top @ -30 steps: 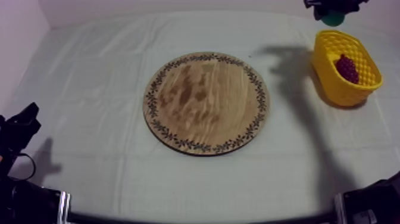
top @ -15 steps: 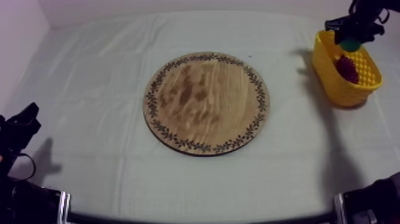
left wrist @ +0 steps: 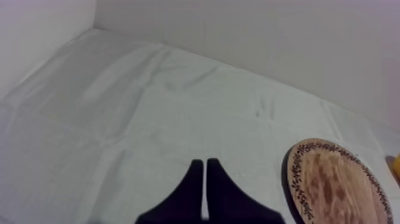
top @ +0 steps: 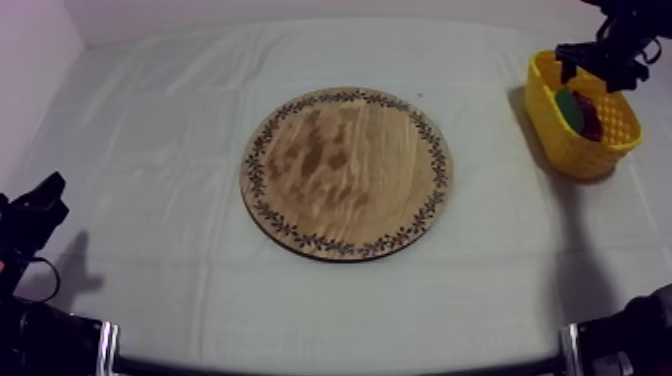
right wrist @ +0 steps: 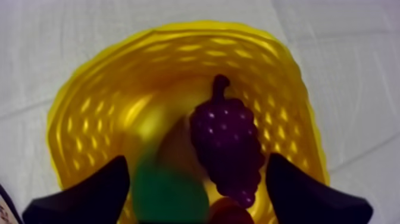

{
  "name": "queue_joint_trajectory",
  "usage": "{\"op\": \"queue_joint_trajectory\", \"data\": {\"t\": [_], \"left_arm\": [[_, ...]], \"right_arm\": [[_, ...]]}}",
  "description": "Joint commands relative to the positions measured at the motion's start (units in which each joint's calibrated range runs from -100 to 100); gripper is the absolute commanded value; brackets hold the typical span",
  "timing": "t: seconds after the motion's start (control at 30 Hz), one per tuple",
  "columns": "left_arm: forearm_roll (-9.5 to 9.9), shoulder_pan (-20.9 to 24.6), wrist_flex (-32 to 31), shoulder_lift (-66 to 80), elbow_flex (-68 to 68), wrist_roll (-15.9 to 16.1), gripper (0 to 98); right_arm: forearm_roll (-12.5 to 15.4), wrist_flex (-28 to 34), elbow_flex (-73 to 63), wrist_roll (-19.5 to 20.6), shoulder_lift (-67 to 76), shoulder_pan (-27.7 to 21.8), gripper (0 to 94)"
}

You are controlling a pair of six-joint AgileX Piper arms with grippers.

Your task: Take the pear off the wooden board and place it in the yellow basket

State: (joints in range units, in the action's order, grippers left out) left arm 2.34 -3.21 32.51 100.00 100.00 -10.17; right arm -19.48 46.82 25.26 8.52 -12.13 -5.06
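Note:
The green pear (right wrist: 169,193) is a blur low inside the yellow basket (right wrist: 178,36), beside a bunch of grapes (right wrist: 229,149). My right gripper (right wrist: 193,182) hangs over the basket, open, its fingers wide apart on either side of the pear and not clamping it. From above, the right gripper (top: 603,60) sits over the basket (top: 557,140) at the far right, with the pear (top: 566,103) inside it. The round wooden board (top: 347,170) lies bare in the middle. My left gripper (left wrist: 205,179) is shut on nothing, resting at the near left (top: 38,208).
The grapes (top: 592,120) fill the basket's right half, and a bit of red (right wrist: 229,211) shows under them. The board's edge (left wrist: 333,184) lies to the right of my left gripper. The cloth around the board is bare; a wall runs along the back.
My right gripper came down from behind the basket to just over it, carrying the pear. Its fingers have opened and the pear now sits inside the basket. The left arm stayed still.

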Motion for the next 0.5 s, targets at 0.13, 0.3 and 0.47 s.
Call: {"op": "queue_joint_trajectory", "data": {"t": [0.13,0.3,0.47], "left_arm": [[-0.02,0.0,0.0,0.0,0.0,0.0,0.1],[-0.02,0.0,0.0,0.0,0.0,0.0,0.1],[-0.02,0.0,0.0,0.0,0.0,0.0,0.1]], "right_arm": [[-0.1,-3.2,1.0,0.6,1.8,0.4,76.3],[-0.5,-9.3,6.0,0.1,6.8,0.0,71.5],[-1.0,-17.7,15.9,-0.4,15.6,-1.0,67.4]]}}
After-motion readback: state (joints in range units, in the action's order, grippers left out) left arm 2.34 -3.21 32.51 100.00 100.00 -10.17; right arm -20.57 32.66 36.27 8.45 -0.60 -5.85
